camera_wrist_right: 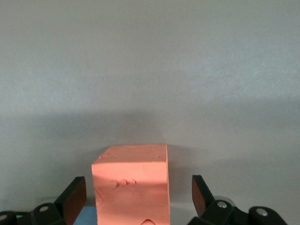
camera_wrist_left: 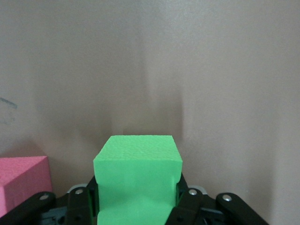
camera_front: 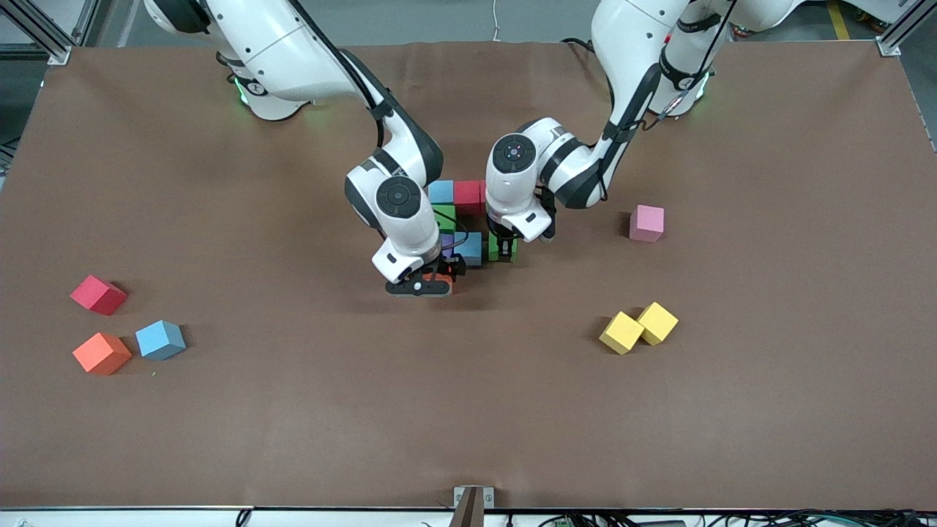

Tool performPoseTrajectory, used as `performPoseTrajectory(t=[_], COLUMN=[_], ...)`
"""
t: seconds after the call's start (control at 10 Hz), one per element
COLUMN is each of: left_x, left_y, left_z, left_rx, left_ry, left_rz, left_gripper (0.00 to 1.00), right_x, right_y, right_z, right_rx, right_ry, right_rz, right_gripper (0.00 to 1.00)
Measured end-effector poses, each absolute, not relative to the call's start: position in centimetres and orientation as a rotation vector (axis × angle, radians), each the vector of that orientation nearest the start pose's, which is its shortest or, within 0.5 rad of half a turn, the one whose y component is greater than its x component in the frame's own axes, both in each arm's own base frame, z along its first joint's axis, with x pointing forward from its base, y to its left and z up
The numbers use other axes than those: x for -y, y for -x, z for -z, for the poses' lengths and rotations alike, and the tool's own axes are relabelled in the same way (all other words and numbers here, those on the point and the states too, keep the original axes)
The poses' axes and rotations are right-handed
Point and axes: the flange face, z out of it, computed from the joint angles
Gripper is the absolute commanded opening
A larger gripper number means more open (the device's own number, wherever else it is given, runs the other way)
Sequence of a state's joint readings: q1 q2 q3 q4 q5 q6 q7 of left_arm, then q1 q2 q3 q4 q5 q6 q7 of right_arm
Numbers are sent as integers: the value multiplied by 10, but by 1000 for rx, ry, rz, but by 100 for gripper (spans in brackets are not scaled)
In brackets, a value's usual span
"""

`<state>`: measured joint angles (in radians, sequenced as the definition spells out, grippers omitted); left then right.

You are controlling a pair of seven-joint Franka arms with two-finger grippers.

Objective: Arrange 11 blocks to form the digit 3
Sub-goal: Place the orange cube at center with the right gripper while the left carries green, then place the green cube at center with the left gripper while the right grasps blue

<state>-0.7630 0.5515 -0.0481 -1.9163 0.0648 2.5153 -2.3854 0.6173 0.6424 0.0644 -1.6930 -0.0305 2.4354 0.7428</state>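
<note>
Over at the right arm's end of the surface [camera_front: 219, 439], three loose blocks sit: a red cube [camera_front: 98, 294], then at its six o'clock an orange cube [camera_front: 102, 353], with a blue cube [camera_front: 161, 339] just beside the orange one at its three o'clock.

Mid-surface now, and the right claw [camera_front: 419, 287] is down low at the edge of the growing figure nearest the front camera. The right wrist view shows its fingers [camera_wrist_right: 74, 197] standing wide, clear of both sides of an orange block [camera_wrist_right: 131, 185], which rests on the surface untouched by them.

The digit 3 [camera_front: 457, 219] is half hidden under the two wrists. What shows: a blue block [camera_front: 441, 192] touching a red block [camera_front: 468, 196] in the row farthest from the camera, a green block [camera_front: 444, 217] at six o'clock of that blue one, a sliver of purple [camera_front: 447, 241] lower again, and another blue [camera_front: 469, 249] beside it.

The left claw [camera_front: 504, 245] is clamped on a green cube [camera_wrist_left: 137, 180], pads pressing both its flanks, sitting right at three o'clock of that middle blue. I cannot tell whether it touches the surface.

Towards the left arm's end, a pink cube [camera_front: 647, 222] stands alone, and nearer the camera two yellow cubes [camera_front: 639, 328] touch each other.
</note>
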Motion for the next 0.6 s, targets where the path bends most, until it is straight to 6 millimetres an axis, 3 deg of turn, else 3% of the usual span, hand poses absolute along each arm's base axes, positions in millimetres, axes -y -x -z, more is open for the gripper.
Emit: performPoseTrajectory(t=[0.3, 0.4, 0.6], left_x=[461, 462, 464], left_y=[-441, -442, -444], left_z=[-205, -202, -200], left_rx=[2221, 2221, 2223], left_ry=[2308, 2308, 2308], left_rz=[19, 18, 18], left_gripper=[3, 4, 4], right_x=[-414, -394, -318], right_y=[-556, -568, -600], right_z=[-279, -299, -333], right_rx=[-177, -225, -286], right_ry=[3031, 3036, 3077], right_rz=[87, 79, 17], right_gripper=[99, 99, 99])
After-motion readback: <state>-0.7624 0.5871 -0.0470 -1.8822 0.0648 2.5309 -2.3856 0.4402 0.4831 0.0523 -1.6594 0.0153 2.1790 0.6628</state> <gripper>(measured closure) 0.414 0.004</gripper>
